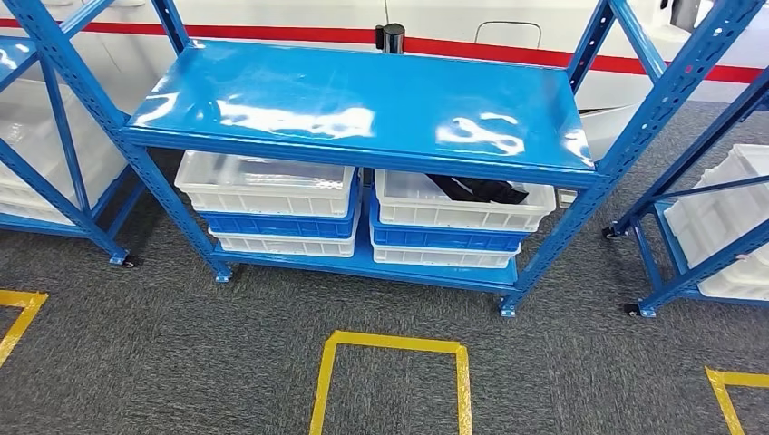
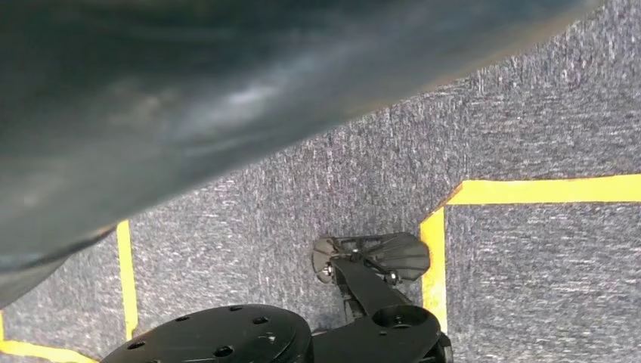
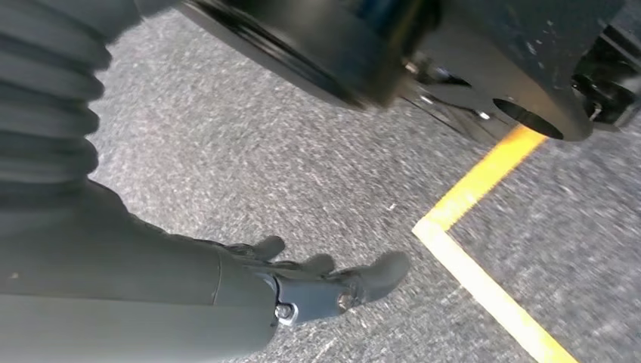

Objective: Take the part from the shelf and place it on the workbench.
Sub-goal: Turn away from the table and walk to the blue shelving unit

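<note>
Shelving is filling the head view: one blue shelf (image 1: 363, 109) standing straight ahead on grey carpet (image 1: 181, 362), with parts of two more blue racks showing at the left (image 1: 54, 136) and right (image 1: 698, 208) edges. Its glossy upper deck is lying bare and catching reflections. On the lower level two stacks of bins are sitting side by side, three bins in each: a white bin on top, a blue one in the middle, a white one beneath. The top white bin of the left stack (image 1: 265, 183) is showing nothing inside. The top white bin of the right stack (image 1: 461, 204) is holding the part (image 1: 479, 189), a dark object lying toward the bin's front, partly hidden under the deck's front edge. More white bins are resting in the side racks. Three yellow tape outlines are marking the carpet, the middle one (image 1: 392, 362) lying directly in front of the shelf.

In the right wrist view the right robot hand (image 3: 317, 283) is hanging over the carpet beside a yellow tape corner (image 3: 469, 249), its dark fingers (image 3: 378, 274) stretched out, slightly apart and holding nothing. Whether the left robot hand is wide or closed cannot be told.
</note>
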`<action>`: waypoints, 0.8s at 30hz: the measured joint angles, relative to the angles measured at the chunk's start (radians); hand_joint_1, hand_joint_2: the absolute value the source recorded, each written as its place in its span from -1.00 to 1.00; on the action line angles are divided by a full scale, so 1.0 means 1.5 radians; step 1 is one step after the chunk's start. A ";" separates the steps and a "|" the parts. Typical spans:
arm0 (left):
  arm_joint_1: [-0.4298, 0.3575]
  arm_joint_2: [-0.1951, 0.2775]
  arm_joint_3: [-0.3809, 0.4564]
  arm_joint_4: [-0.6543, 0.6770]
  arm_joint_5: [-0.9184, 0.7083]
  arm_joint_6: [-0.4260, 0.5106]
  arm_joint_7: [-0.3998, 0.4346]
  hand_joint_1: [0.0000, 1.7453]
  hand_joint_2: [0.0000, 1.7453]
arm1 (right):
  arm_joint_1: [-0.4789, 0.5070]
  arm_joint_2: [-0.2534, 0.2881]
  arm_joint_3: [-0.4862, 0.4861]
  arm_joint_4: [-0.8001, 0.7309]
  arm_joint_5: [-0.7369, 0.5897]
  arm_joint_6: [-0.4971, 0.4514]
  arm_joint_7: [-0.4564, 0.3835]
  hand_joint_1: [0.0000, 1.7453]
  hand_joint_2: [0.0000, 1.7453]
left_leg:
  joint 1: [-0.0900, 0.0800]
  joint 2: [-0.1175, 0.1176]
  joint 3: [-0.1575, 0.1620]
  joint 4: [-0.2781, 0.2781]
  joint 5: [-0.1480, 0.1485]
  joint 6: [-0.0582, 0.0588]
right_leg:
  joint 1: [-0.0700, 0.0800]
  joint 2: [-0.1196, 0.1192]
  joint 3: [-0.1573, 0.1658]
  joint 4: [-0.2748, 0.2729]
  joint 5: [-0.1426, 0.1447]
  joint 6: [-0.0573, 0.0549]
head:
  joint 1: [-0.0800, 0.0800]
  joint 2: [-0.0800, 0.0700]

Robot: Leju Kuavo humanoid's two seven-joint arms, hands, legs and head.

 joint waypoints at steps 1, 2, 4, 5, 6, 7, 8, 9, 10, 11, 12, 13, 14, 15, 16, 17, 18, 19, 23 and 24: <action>0.000 0.000 0.000 0.000 0.000 -0.001 -0.001 -1.00 -1.00 | 0.001 0.000 0.000 0.000 0.000 0.000 0.000 -1.00 -1.00 | -0.002 -0.004 0.000 0.001 -0.001 -0.002 | 0.000 0.003 0.016 -0.042 0.017 0.002 | 0.000 0.000; 0.000 0.000 0.000 0.000 0.000 -0.001 -0.001 -1.00 -1.00 | 0.002 0.000 0.000 0.000 0.000 0.000 0.000 -1.00 -1.00 | -0.003 -0.007 -0.001 0.002 -0.002 -0.005 | -0.001 0.005 0.027 -0.071 0.028 0.000 | 0.000 0.000; 0.001 0.001 0.001 0.000 0.000 -0.003 -0.002 -1.00 -1.00 | 0.004 0.001 0.000 0.000 -0.001 0.001 0.000 -1.00 -1.00 | -0.007 -0.007 -0.003 0.004 -0.004 -0.003 | -0.001 0.008 0.033 -0.089 0.035 -0.008 | 0.000 0.000; 0.001 0.001 0.001 0.000 0.000 -0.005 -0.002 -1.00 -1.00 | 0.005 0.001 -0.001 0.000 -0.001 0.001 0.000 -1.00 -1.00 | -0.007 -0.006 -0.003 0.003 -0.003 0.000 | 0.000 0.009 0.033 -0.090 0.036 -0.010 | 0.000 0.000; 0.001 0.002 0.001 0.000 0.000 -0.006 -0.003 -1.00 -1.00 | 0.005 0.001 -0.001 0.000 -0.001 0.002 0.000 -1.00 -1.00 | -0.007 -0.005 -0.002 0.003 -0.003 0.005 | 0.000 0.009 0.033 -0.090 0.037 -0.010 | 0.000 0.000; 0.001 0.002 0.001 0.000 0.000 -0.006 -0.003 -1.00 -1.00 | 0.005 0.001 -0.001 0.000 -0.001 0.003 0.000 -1.00 -1.00 | -0.006 -0.005 -0.001 0.001 -0.002 0.008 | 0.001 0.009 0.034 -0.090 0.037 -0.011 | 0.000 0.000; 0.001 0.002 0.001 0.000 0.000 -0.006 -0.003 -1.00 -1.00 | 0.004 0.001 -0.001 0.000 -0.001 0.003 0.000 -1.00 -1.00 | -0.006 -0.004 0.001 0.000 -0.002 0.007 | 0.002 0.009 0.034 -0.090 0.037 -0.011 | 0.000 0.000; 0.001 0.002 0.001 0.000 0.000 -0.006 -0.004 -1.00 -1.00 | 0.004 0.001 -0.001 0.000 -0.001 0.004 0.000 -1.00 -1.00 | -0.006 -0.004 0.002 -0.002 -0.002 0.007 | 0.003 0.009 0.034 -0.090 0.037 -0.012 | 0.000 0.000; 0.001 0.002 0.001 0.000 0.000 -0.006 -0.004 -1.00 -1.00 | 0.004 0.002 -0.001 0.000 -0.001 0.004 0.000 -1.00 -1.00 | -0.005 -0.004 0.003 -0.003 -0.001 0.006 | 0.004 0.009 0.035 -0.090 0.036 -0.013 | 0.000 0.000; 0.001 0.002 0.001 0.000 0.000 -0.006 -0.004 -1.00 -1.00 | 0.004 0.002 -0.002 0.000 -0.001 0.004 0.000 -1.00 -1.00 | -0.005 -0.004 0.003 -0.004 -0.001 0.005 | 0.004 0.009 0.035 -0.090 0.036 -0.015 | 0.000 0.000; 0.001 0.002 0.001 0.000 0.000 -0.006 -0.004 -1.00 -1.00 | 0.004 0.002 -0.002 0.000 -0.001 0.004 0.000 -1.00 -1.00 | -0.005 -0.004 0.004 -0.004 0.000 0.003 | 0.005 0.009 0.035 -0.090 0.036 -0.016 | 0.000 0.000; 0.001 0.002 0.001 0.000 0.000 -0.006 -0.004 -1.00 -1.00 | 0.004 0.002 -0.003 0.000 -0.002 0.004 0.000 -1.00 -1.00 | -0.004 -0.004 0.004 -0.005 0.000 0.001 | 0.005 0.009 0.035 -0.090 0.036 -0.017 | 0.000 0.000; 0.001 0.002 0.001 0.000 0.000 -0.007 -0.004 -1.00 -1.00 | 0.004 0.002 -0.004 0.000 -0.002 0.004 0.000 -1.00 -1.00 | -0.004 -0.004 0.004 -0.005 0.000 -0.002 | 0.005 0.009 0.035 -0.089 0.036 -0.017 | 0.000 0.000; 0.001 0.002 0.001 0.000 0.000 -0.007 -0.005 -1.00 -1.00 | 0.004 0.002 -0.005 0.000 -0.002 0.005 0.001 -1.00 -1.00 | -0.004 -0.004 0.004 -0.005 0.000 -0.006 | 0.006 0.009 0.035 -0.089 0.036 -0.017 | 0.000 0.000; 0.001 0.002 0.001 0.000 0.000 -0.008 -0.005 -1.00 -1.00 | 0.004 0.001 -0.005 0.000 -0.002 0.005 0.001 -1.00 -1.00 | -0.003 -0.004 0.004 -0.005 0.000 -0.009 | 0.006 0.009 0.035 -0.089 0.035 -0.017 | 0.000 0.000; 0.001 0.002 0.001 0.000 0.000 -0.008 -0.006 -1.00 -1.00 | 0.004 0.001 -0.006 0.000 -0.002 0.006 0.001 -1.00 -1.00 | -0.003 -0.004 0.004 -0.006 0.000 -0.012 | 0.006 0.009 0.035 -0.089 0.035 -0.018 | 0.000 0.000; 0.001 0.002 0.001 0.000 0.000 -0.008 -0.006 -1.00 -1.00 | 0.004 0.001 -0.006 0.000 -0.003 0.006 0.002 -1.00 -1.00 | -0.003 -0.004 0.004 -0.006 -0.001 -0.013 | 0.006 0.009 0.035 -0.089 0.035 -0.018 | 0.000 0.000; 0.001 0.002 0.001 0.000 0.000 -0.008 -0.006 -1.00 -1.00 | 0.004 0.001 -0.006 0.000 -0.003 0.007 0.002 -1.00 -1.00 | -0.003 -0.004 0.003 -0.006 -0.001 -0.014 | 0.006 0.009 0.035 -0.089 0.035 -0.018 | 0.001 0.000; 0.001 0.001 0.001 0.000 0.000 -0.008 -0.006 -1.00 -1.00 | 0.004 0.001 -0.007 0.000 -0.003 0.007 0.002 -1.00 -1.00 | -0.006 -0.004 0.003 -0.006 -0.001 -0.014 | 0.003 0.009 0.035 -0.089 0.035 -0.018 | 0.001 0.000; 0.001 0.002 0.001 0.000 0.000 -0.009 -0.006 -1.00 -1.00 | 0.004 0.001 -0.007 0.000 -0.003 0.007 0.002 -1.00 -1.00 | -0.007 -0.004 0.003 -0.005 -0.001 -0.014 | 0.002 0.009 0.035 -0.089 0.035 -0.018 | 0.001 0.000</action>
